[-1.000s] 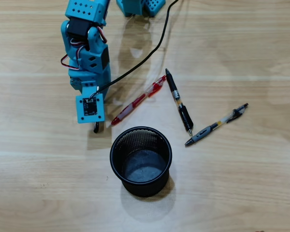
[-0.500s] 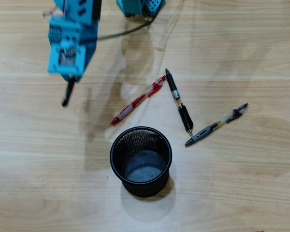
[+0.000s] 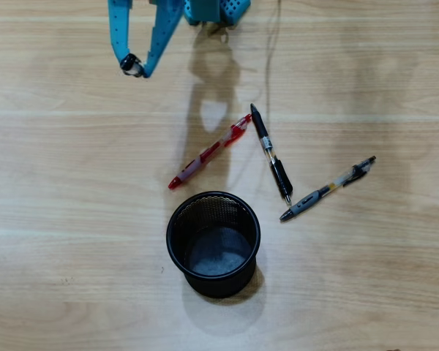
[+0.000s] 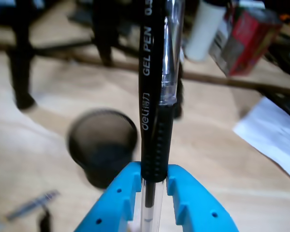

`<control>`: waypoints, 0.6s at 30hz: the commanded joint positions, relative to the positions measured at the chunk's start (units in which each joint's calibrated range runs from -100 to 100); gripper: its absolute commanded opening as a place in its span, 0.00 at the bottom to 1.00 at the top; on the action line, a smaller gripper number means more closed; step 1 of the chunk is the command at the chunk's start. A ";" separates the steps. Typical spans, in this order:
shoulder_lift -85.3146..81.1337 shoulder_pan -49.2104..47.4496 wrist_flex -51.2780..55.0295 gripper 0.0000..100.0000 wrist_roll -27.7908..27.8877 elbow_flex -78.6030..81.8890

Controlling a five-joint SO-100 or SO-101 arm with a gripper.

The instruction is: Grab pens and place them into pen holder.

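Since the earlier frames the arm has swung up and back to the top edge of the overhead view, away from the spot beside the red pen (image 3: 209, 151) where it stood a second ago. Its blue fingers (image 3: 134, 64) now show there as two thin prongs with a dark pen end between their tips. The wrist view shows them closed on a black gel pen (image 4: 153, 111), gripped near its ribbed black section and standing upright between the two blue fingertips (image 4: 117, 195), its clear barrel running down into the gap.

On the table (image 3: 366, 278) three pens lie where they were. The red pen lies slanted just above the holder (image 3: 213, 243), apart from its rim. A black pen (image 3: 270, 152) lies steeply to its right, its top end just beside the red pen's upper end. A third pen with a grey grip (image 3: 327, 188) lies slanted further right, its lower tip near the black pen's tip. The mesh holder stands upright with no pen inside; the wrist view shows it blurred (image 4: 102, 145), beyond the held pen and to its left.
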 commanded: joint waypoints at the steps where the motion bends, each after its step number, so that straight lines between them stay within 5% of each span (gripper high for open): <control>1: -1.67 -5.34 -18.46 0.02 -5.41 6.05; 11: 12.52 -10.06 -56.69 0.02 -8.76 13.98; 18: 26.80 -9.78 -60.73 0.02 -9.88 1.72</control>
